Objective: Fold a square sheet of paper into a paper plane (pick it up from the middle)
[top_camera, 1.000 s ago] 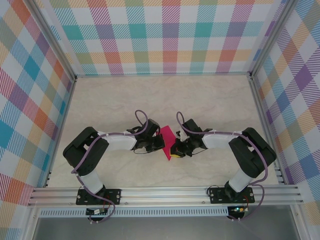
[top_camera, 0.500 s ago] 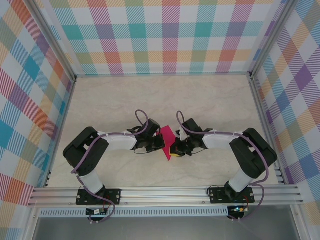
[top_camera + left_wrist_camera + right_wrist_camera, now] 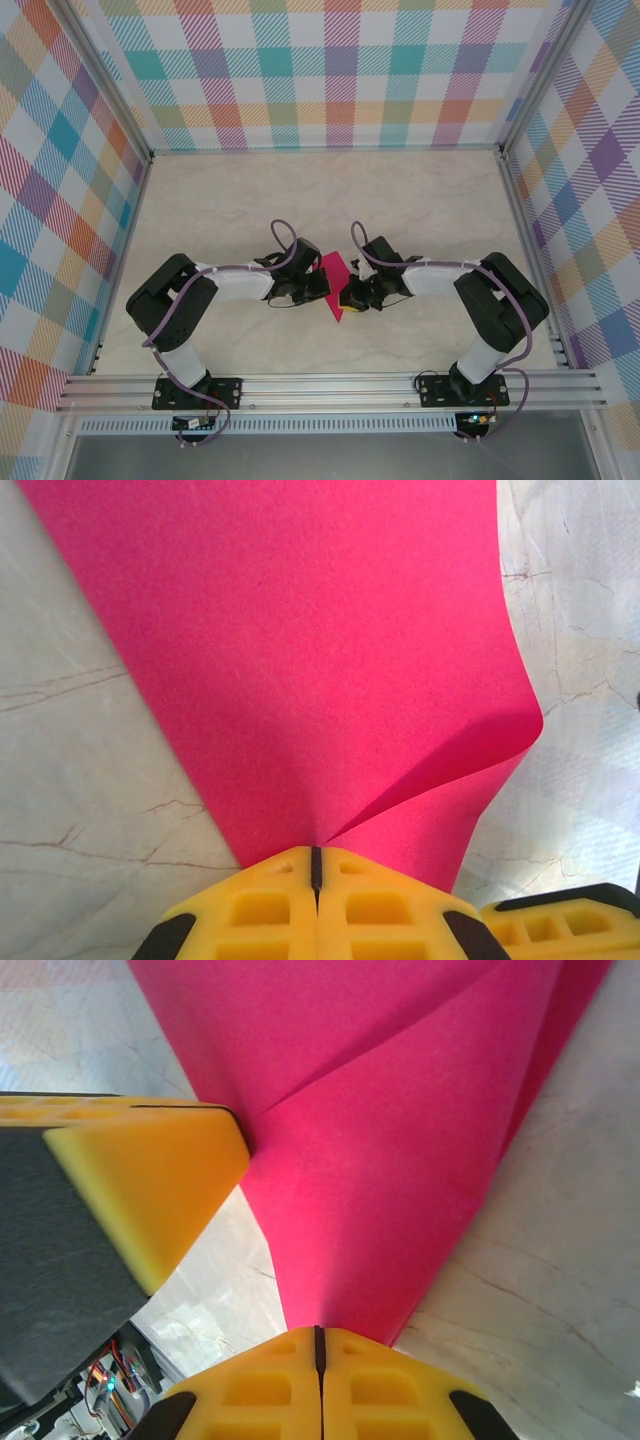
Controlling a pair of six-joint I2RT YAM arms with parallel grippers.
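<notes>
The magenta sheet of paper [image 3: 334, 272] is held up off the table between my two grippers, near the table's front middle. It is bent over on itself, and a fold line runs through it [image 3: 300, 650]. My left gripper [image 3: 315, 855] is shut on the paper's near edge, where the fold starts. From the other side, my right gripper [image 3: 320, 1332] is shut on a narrow end of the paper [image 3: 400, 1160]. The left gripper's yellow finger [image 3: 130, 1190] sits close beside the paper in the right wrist view. In the top view the two grippers [image 3: 326, 288] [image 3: 352, 298] almost meet.
The marble-patterned tabletop [image 3: 330, 200] spreads out behind the grippers. Checked walls with aluminium posts [image 3: 110, 90] close in the left, back and right. An aluminium rail [image 3: 330, 388] with both arm bases runs along the front edge.
The right arm has edged very slightly to the left. Both grips and the paper look the same.
</notes>
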